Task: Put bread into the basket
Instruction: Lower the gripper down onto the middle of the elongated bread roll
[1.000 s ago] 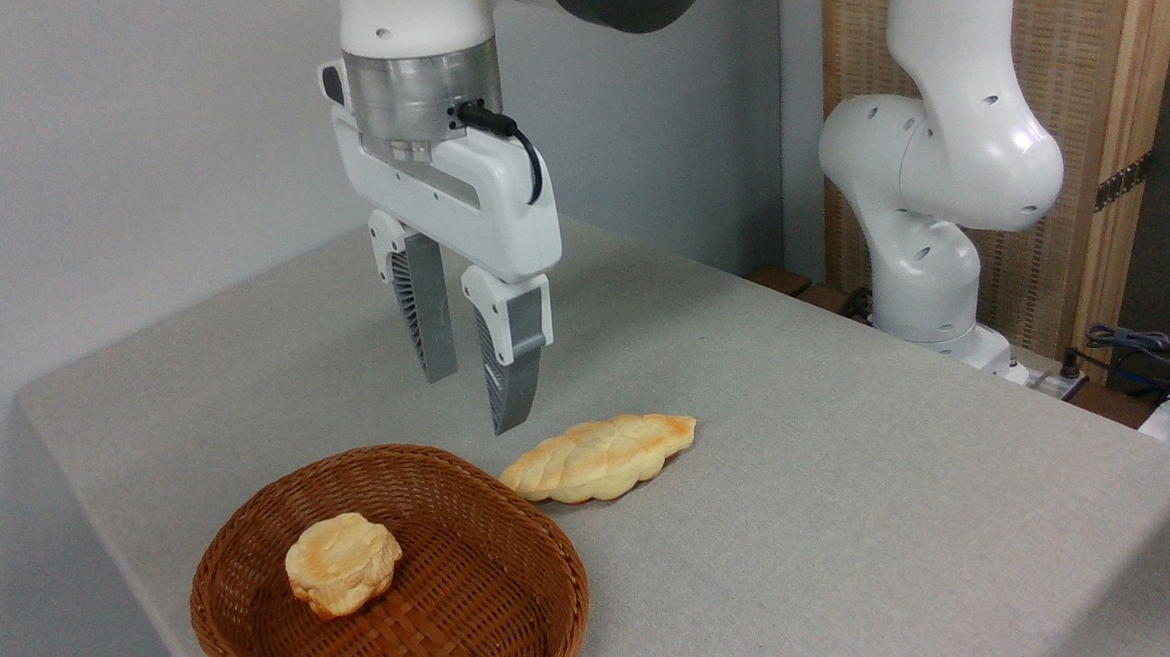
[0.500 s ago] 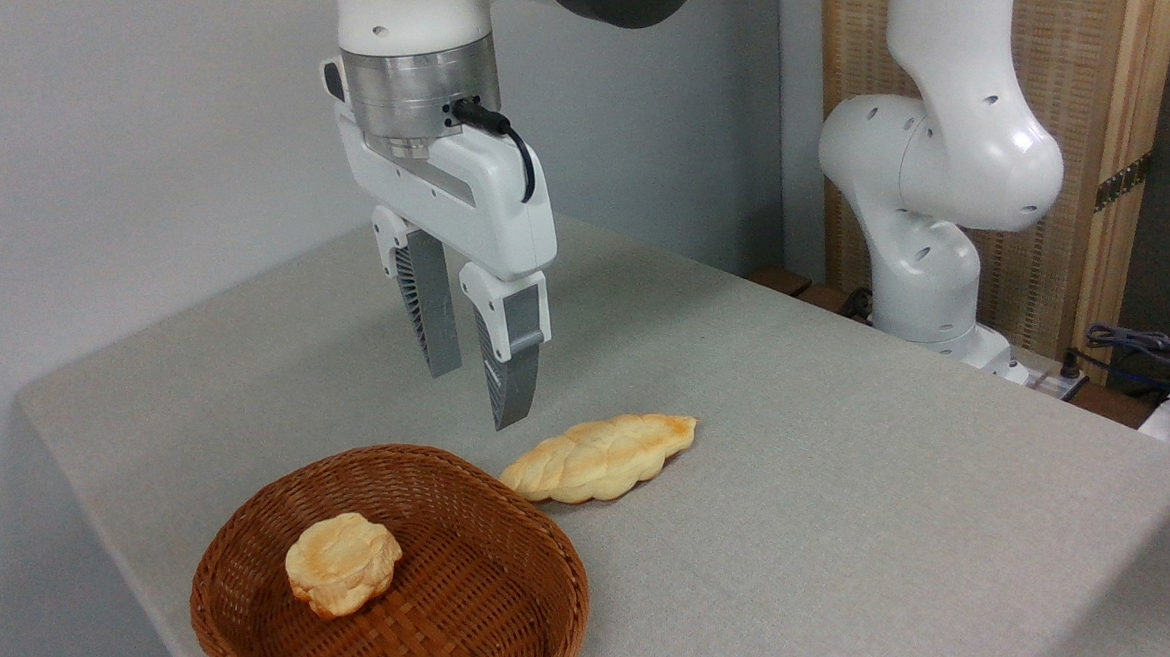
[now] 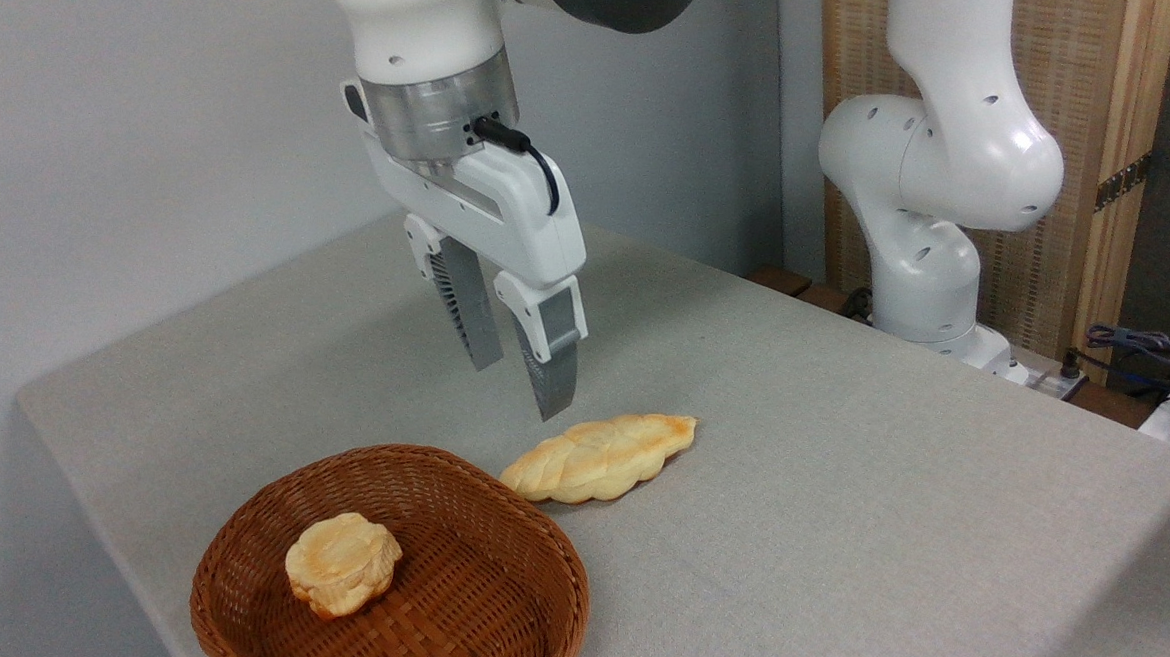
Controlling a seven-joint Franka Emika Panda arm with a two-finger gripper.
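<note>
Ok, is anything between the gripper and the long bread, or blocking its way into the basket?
Nothing visible. The gripper hangs above the bread; the basket adjoins it, holding a bun on its left.

The bread (image 3: 600,458), a long, flattish braided loaf, pale golden with a browner toasted tip at its right end, lay flat on the bench (image 3: 855,515). Its left tip sat just beside the basket (image 3: 500,613), a round, shallow, reddish-brown wicker one with a thick braided rim, standing upright near the bench's front edge.
</note>
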